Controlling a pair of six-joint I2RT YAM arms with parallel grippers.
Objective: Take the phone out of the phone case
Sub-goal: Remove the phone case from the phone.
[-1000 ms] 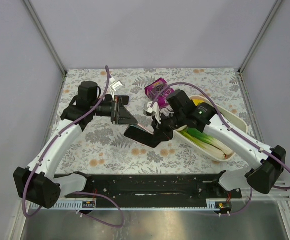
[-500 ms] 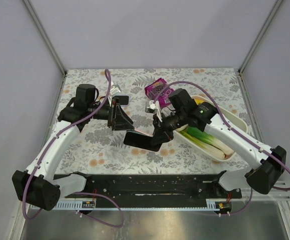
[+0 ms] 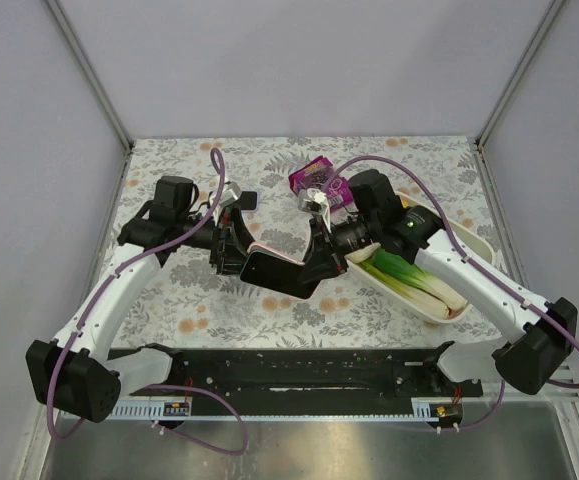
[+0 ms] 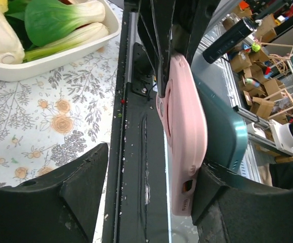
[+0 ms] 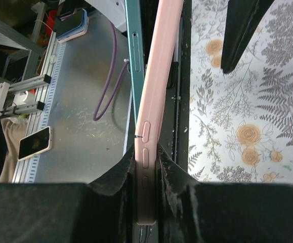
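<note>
The phone in its pink case is held in the air above the table's middle, with the dark face showing in the top view. My right gripper is shut on its right end; the right wrist view shows the pink case edge with its side buttons pinched between both fingers. My left gripper is open at the phone's left end. In the left wrist view the case sits between the spread jaws, against the right finger and well apart from the left finger.
A white tray holding a leek and other greens stands at the right; its rim also shows in the left wrist view. A purple box lies behind the grippers. The black base rail runs along the near edge.
My left gripper has moved slightly left and toward the front at the phone's left end, so the end now sits between its open jaws. My right gripper has lifted and turned the phone toward it.
</note>
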